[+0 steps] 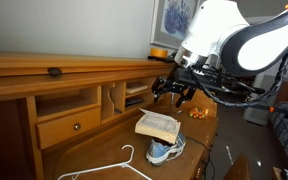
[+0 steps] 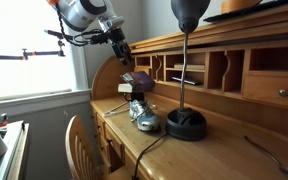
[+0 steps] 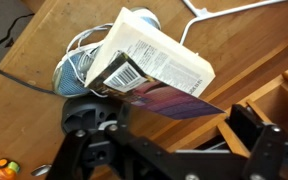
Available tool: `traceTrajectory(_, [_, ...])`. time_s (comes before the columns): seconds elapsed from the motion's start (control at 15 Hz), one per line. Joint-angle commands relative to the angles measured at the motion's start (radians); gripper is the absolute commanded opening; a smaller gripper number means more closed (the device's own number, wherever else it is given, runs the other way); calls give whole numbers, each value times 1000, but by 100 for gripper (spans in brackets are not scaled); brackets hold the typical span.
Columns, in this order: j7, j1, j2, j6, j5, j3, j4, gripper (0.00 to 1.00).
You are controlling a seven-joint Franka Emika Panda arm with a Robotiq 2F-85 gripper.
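Ext. view. Upper right: white robot arm (image 1: pixel 224 35) w/ black cables, bent down toward left. Centre frame: black gripper (image 1: pixel 174 92), jaws apart, hovering just above book (image 1: pixel 157 124), not touching. Book lying tilted atop blue-white shoe (image 1: pixel 168 151), lower centre, on wooden desk (image 1: pixel 94 140). White wire hanger (image 1: pixel 119 165) flat on desk, lower left of shoe. Small multicoloured obj. (image 1: pixel 197 112) just right of gripper, on desk. Mid-left: drawer (image 1: pixel 69 125) w/ round knob, open cubbies beside it. Orange obj. (image 1: pixel 160 51) on top shelf, below framed pic (image 1: pixel 169 20).
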Motion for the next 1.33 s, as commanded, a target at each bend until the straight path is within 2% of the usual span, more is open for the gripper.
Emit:
traceTrajectory(0.0, [-235, 36, -40, 16, 186, -17, -44, 100])
traceTrajectory(0.13, [-327, 38, -56, -18, 241, -9, -41, 100])
traceTrajectory(0.4, [-400, 20, -98, -106, 204, 23, -42, 100])
traceTrajectory(0.67, [-513, 31, -157, -223, 208, 45, -44, 100])
traceTrajectory(0.93, [-558, 14, -205, -314, 180, 67, -40, 100])
traceTrajectory(1.27, [-584, -20, -257, -349, 148, 72, -51, 100])
